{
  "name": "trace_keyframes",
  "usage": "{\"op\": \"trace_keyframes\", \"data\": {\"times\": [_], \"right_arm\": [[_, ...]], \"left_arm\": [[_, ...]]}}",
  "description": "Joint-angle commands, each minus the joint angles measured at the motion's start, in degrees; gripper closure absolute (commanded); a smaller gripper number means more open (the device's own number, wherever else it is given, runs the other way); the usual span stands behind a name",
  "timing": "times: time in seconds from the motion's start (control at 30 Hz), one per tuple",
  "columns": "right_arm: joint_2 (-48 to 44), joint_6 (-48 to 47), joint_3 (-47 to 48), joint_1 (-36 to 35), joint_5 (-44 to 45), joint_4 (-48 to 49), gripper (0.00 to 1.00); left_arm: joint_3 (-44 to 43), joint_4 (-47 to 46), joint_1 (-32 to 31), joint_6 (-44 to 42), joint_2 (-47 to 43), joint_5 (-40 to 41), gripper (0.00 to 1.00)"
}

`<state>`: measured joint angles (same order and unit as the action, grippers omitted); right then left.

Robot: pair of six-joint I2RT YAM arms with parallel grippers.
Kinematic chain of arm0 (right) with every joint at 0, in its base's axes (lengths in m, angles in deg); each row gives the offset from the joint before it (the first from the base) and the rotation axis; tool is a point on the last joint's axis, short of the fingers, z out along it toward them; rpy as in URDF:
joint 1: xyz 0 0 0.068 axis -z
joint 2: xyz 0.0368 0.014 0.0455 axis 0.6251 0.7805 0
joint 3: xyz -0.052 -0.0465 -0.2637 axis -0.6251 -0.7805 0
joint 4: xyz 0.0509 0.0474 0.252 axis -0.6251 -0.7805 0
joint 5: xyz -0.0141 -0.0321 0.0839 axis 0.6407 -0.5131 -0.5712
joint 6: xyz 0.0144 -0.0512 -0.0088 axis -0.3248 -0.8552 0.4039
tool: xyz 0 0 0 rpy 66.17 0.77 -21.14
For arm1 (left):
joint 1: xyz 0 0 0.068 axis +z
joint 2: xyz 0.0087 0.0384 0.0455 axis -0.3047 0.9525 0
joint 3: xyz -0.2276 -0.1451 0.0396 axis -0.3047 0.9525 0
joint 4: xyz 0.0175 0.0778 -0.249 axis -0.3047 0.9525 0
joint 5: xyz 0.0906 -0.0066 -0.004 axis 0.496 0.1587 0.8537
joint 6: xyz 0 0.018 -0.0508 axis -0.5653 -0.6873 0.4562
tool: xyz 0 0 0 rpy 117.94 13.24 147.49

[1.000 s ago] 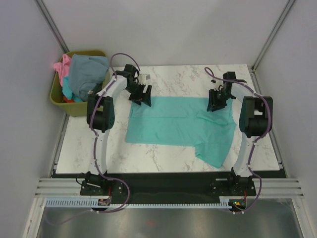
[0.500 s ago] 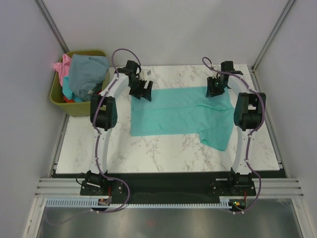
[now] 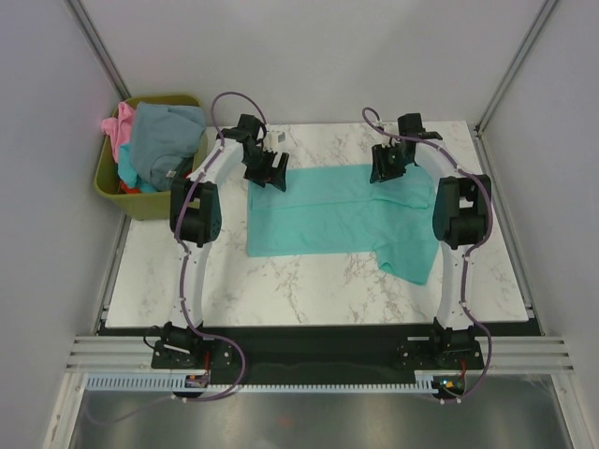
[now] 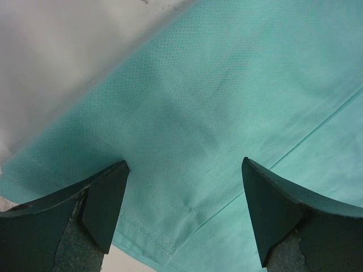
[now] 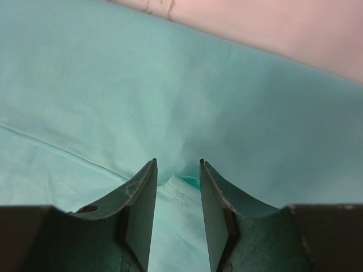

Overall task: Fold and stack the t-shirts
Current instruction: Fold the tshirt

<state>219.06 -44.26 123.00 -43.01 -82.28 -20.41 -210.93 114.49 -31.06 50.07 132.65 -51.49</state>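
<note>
Marble tabletop (image 3: pixel 318 281) amid grey walls (image 3: pixel 328 56) bears teal t-shirt (image 3: pixel 328 217) — left gripper (image 4: pixel 184 165) agape, right gripper (image 5: pixel 177 165) partly open, empty.

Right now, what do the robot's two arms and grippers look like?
The left arm and right arm match: slim white links joined by bulky black joint housings. A purple cable loops along each one. The left gripper and right gripper are black, each with two dark, wedge-shaped fingers.
</note>
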Motion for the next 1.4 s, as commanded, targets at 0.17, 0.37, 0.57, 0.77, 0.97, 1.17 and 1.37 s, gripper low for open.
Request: {"op": "trace_keyframes", "data": {"times": [0.17,0.37,0.57,0.77,0.97,1.17,1.37], "right_arm": [[-2.63,0.48,0.68,-0.52,-1.53,1.03,0.56],[-4.12,0.48,-1.69,-0.61,-1.71,0.86,0.56],[-5.53,0.39,-4.33,-0.52,-1.97,0.33,0.56],[-8.43,0.22,-8.02,-1.04,-2.06,-0.46,0.56],[-14.93,1.62,-15.39,-2.97,-2.67,-0.99,0.56],[-22.40,4.00,-25.15,-6.49,-4.43,-0.99,0.56],[-23.38,1.63,-20.52,-6.41,-0.40,-1.34,0.56]], "left_arm": [[2.14,-1.15,-0.30,-0.78,0.94,3.58,0.09],[1.97,-1.15,-0.21,-0.69,1.29,3.23,0.09],[1.70,-1.06,-0.30,-0.26,1.72,2.88,0.09],[1.70,-1.15,-0.30,-0.08,1.73,2.79,0.09],[1.17,-1.14,-0.21,0.10,1.99,2.70,0.09],[0.91,-1.23,-0.21,0.45,2.25,2.79,0.08],[1.44,-1.23,-0.13,0.54,1.90,2.53,0.08]]}}
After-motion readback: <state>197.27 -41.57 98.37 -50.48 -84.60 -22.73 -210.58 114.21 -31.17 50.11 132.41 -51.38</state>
